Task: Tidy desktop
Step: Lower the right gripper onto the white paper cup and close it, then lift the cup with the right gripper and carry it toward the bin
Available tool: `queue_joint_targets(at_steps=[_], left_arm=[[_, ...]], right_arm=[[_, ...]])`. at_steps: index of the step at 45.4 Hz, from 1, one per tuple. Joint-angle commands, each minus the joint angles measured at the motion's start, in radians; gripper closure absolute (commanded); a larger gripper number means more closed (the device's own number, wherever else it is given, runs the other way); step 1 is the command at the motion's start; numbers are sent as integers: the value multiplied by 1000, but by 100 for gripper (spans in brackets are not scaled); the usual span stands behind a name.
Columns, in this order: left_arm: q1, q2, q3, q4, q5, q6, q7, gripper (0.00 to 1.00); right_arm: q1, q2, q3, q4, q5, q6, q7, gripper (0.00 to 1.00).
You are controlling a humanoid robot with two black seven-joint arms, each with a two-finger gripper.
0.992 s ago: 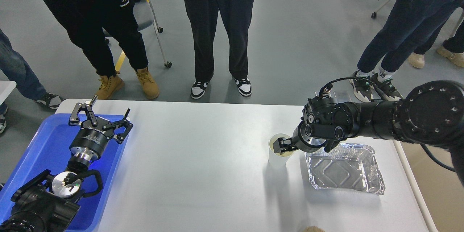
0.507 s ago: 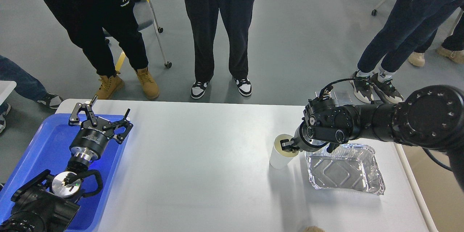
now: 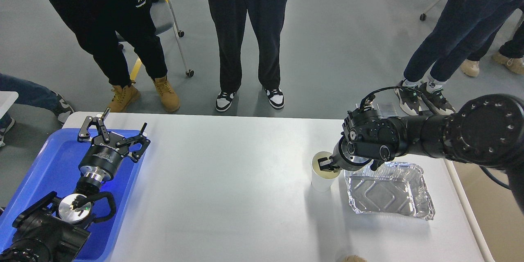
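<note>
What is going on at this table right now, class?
A two-armed robot is clearing a white desktop. Its right gripper is at the rim of an upright white paper cup, one finger inside the mouth, apparently pinching the wall. The cup stands just left of an empty foil tray. The left gripper hangs open and empty over a blue plastic tray at the desk's left edge. Several people stand watching beyond the far side.

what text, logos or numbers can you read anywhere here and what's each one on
"77": white print on the black trousers of the person at top left; the small word beneath it is too small to read.
White lettering on the body of the left hand: too blurred to read.
Nothing is readable on the white cup, foil tray, blue tray or desktop.
</note>
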Motion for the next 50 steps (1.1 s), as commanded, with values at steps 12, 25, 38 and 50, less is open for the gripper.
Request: queue_joint_targets(at_steps=[12, 25, 38, 50], left_arm=[[0, 0, -2, 0, 2, 0, 0, 0], [0, 0, -2, 0, 2, 0, 2, 0], [0, 0, -2, 0, 2, 0, 2, 0], [0, 2, -2, 0, 2, 0, 0, 0]], right_arm=[[393, -184, 0, 263, 47, 229, 55, 100], [677, -318, -17, 402, 47, 378, 57, 100], [857, -383, -74, 406, 73, 444, 57, 100], [904, -497, -161, 359, 51, 444, 58, 100]])
